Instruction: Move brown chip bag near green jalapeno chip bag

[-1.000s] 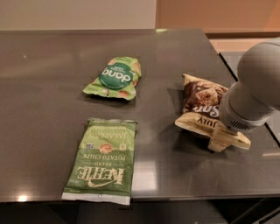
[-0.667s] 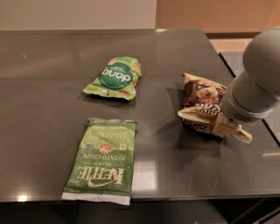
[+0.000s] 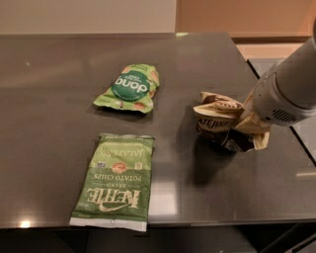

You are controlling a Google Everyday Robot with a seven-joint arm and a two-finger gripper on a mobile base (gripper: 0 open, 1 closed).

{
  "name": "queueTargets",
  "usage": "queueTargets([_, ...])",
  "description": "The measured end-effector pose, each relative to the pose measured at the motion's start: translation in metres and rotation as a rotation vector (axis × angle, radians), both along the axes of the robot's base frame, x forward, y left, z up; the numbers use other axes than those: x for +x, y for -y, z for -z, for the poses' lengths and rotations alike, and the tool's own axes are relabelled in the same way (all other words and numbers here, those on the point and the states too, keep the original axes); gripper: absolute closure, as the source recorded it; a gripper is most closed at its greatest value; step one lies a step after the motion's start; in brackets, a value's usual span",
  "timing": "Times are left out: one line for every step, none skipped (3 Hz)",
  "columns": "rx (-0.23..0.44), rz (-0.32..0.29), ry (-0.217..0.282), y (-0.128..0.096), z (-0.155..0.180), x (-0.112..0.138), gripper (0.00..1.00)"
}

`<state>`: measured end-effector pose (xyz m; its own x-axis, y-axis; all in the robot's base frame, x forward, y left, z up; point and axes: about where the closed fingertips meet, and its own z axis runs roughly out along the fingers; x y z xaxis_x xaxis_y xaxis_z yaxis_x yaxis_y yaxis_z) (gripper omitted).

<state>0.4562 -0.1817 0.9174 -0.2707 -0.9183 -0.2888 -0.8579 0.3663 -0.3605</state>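
I have the gripper [image 3: 251, 132] at 3 o'clock, clamped on the brown Late July chip bag [image 3: 216, 121], which sits crumpled there. I judge the carry is starting: next, move it toward 8 o'clock and set it beside the green Kettle jalapeno chip bag [image 3: 116, 180].

A dark glossy tabletop [image 3: 49, 89] spreads left of the claw [image 3: 254, 136], which is near its right edge; behind are a pale wall [image 3: 89, 15] and an orange wall [image 3: 237, 15].
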Motion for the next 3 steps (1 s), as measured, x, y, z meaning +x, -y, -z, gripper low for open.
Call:
queueTargets([0.08,-0.124,0.03,-0.041,-0.02,-0.015,1.0])
queueTargets([0.129,-0.225,0.045,-0.077,-0.029,-0.029,1.0])
queueTargets([0.158,-0.296,0.054,-0.107,-0.029,-0.039,0.82])
